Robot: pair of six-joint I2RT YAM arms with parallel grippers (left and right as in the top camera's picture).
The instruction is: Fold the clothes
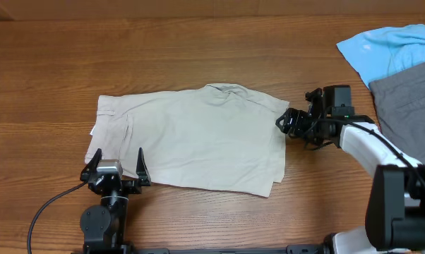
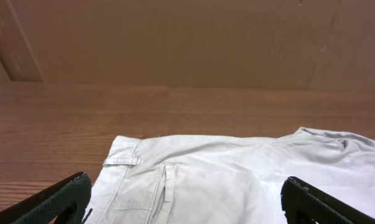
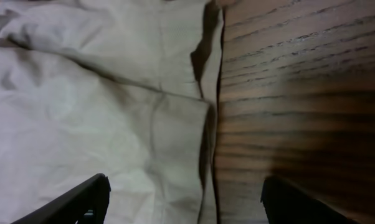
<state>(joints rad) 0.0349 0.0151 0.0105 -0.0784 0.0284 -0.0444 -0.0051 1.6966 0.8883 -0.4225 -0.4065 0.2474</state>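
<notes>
The beige shorts [image 1: 191, 137] lie flat and folded in the middle of the table, waistband to the left. My left gripper [image 1: 115, 169] is open at the shorts' near left corner, its fingers on either side of the back pocket area [image 2: 166, 186]. My right gripper [image 1: 289, 121] is open at the shorts' right edge, low over the hem; the right wrist view shows the cloth edge [image 3: 200, 124] between its fingers. Neither gripper holds the cloth.
A light blue shirt [image 1: 389, 46] and grey trousers [image 1: 410, 99] lie at the far right. Bare wooden table [image 1: 198, 63] surrounds the shorts.
</notes>
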